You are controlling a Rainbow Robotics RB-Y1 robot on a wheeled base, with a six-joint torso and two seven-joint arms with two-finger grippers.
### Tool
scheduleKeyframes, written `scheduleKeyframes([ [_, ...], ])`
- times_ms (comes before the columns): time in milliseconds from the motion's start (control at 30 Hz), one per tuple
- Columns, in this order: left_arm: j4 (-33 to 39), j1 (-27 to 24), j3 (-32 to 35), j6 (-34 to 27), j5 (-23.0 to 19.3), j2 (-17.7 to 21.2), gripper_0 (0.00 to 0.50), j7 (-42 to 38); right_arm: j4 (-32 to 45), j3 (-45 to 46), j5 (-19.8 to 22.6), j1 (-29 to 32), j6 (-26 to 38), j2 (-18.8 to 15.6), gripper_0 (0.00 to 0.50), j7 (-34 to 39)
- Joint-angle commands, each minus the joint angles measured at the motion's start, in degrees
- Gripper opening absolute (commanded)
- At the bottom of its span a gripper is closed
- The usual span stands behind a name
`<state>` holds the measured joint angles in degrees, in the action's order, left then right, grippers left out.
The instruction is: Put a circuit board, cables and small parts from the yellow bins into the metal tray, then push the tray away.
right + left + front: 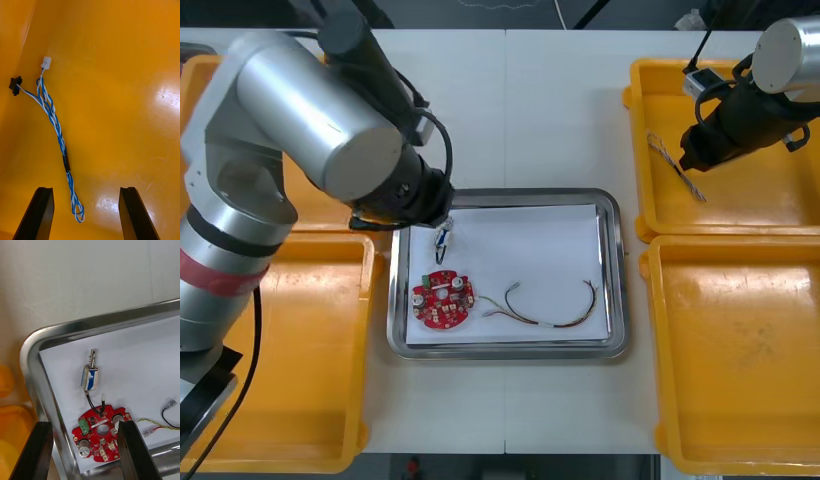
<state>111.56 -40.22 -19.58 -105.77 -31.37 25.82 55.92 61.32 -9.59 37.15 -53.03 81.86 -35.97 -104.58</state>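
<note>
Red circuit board (443, 299) and cable (545, 305) inside the white-lined metal tray (530, 193).

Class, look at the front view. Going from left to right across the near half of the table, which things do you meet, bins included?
In order: near left yellow bin → red circuit board → cables → near right yellow bin.

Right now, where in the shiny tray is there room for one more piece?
Bare: the metal tray's far right stretch, from the small metal part to the right rim, beyond the cables. Crowded: the left side, circuit board and open left gripper.
</note>
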Motion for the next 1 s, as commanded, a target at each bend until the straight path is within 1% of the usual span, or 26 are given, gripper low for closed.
scheduleKeyframes([
  [33, 1.73, -4.34, 5.61, -1.63, -3.52, 3.01, 0.5, -3.8, -1.73, -2.71, 0.12, -2.69, -2.14, 1.34, 0.5, -1.94],
  [167, -0.03, -4.96, 9.12, -1.63, -4.49, 5.55, 0.5, -3.1, -3.67, -5.0, -0.67, -2.69, -4.61, 2.05, 0.5, -1.41],
  [267, -2.22, -5.48, 10.88, -1.55, -4.49, 6.7, 0.5, -2.31, -4.37, -5.0, -1.2, -2.69, -4.87, 2.49, 0.5, -1.68],
  [433, -6.71, -5.57, 13.52, 1.27, -4.75, 8.19, 0.5, -1.16, -4.46, -5.0, -1.29, -2.07, -4.96, 2.75, 0.5, -1.59],
  [467, -8.38, -5.66, 13.96, 2.94, -4.49, 8.54, 0.5, -0.72, -4.46, -5.0, -1.2, -1.72, -4.96, 2.75, 0.5, -1.68],
  [733, -16.11, -6.72, 16.24, 9.97, -4.49, 8.89, 0.5, 0.77, -4.46, -5.0, -1.03, -0.67, -5.31, 2.75, 0.5, -1.94],
  [800, -16.81, -6.72, 16.42, 10.58, -4.49, 8.89, 0.5, 0.95, -4.46, -5.0, -1.03, -0.58, -5.31, 2.75, 0.5, -1.94],
  [867, -19.8, -6.98, 17.21, 13.57, -4.22, 8.89, 0.5, 2.09, -4.46, -5.0, -1.03, -0.23, -5.31, 2.57, 0.5, -1.94],
  [900, -20.59, -7.07, 17.3, 14.36, -3.7, 8.89, 0.5, 3.06, -4.46, -5.0, -1.03, -0.05, -5.31, 2.57, 0.37, -1.68],
  [933, -21.3, -7.07, 17.39, 14.89, -3.08, 8.89, 0.5, 3.76, -4.46, -5.0, -0.94, 0.04, -5.31, 2.57, 0.197, -1.59],
  [967, -21.91, -7.07, 17.47, 15.5, -2.47, 8.89, 0.5, 4.73, -4.46, -5.0, -0.94, 0.04, -5.31, 2.57, 0.104, -1.5],
  [1000, -22.79, -7.07, 17.47, 16.38, -1.85, 8.89, 0.5, 5.87, -4.46, -5.0, -0.85, 0.04, -5.31, 2.57, 0.024, -1.41],
])
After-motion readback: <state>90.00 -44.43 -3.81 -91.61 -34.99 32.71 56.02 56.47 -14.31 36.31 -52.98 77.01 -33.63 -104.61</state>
